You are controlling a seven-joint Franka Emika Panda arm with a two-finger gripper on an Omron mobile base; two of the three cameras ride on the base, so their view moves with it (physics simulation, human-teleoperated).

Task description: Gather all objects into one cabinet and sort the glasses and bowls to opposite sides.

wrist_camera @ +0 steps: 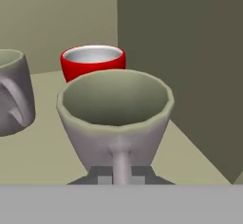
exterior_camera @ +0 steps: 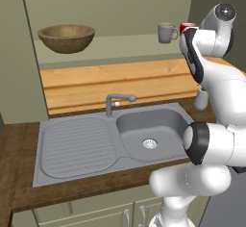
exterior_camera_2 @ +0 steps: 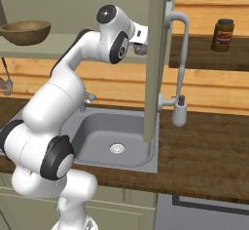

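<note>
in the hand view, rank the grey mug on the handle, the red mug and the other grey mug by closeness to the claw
1. Grey mug, centre, handle at the claw.
2. Second grey mug, left edge.
3. Red mug, behind the first; close to second place.

1. Wooden bowl point(exterior_camera: 66, 37): wide, round, brown, with a darker inside. Upright on the pale shelf point(exterior_camera: 115, 45) of the olive-green cabinet, at its left end, well apart from the mugs.
2. Grey mug point(exterior_camera: 166, 32): small, matte, handled. Upright on the same shelf, toward the right end.
3. Red mug point(wrist_camera: 93, 62): glossy, pale inside. Upright just beside the grey mug, near the cabinet's right wall point(wrist_camera: 190, 66).
4. Second grey mug point(wrist_camera: 115, 118): faceted rim, handle facing the hand camera. Upright in front of the red mug; whether its base rests on the shelf cannot be told.
5. Grey soap dispenser point(exterior_camera: 201, 99): appears to stand on the counter below, partly hidden.
</note>
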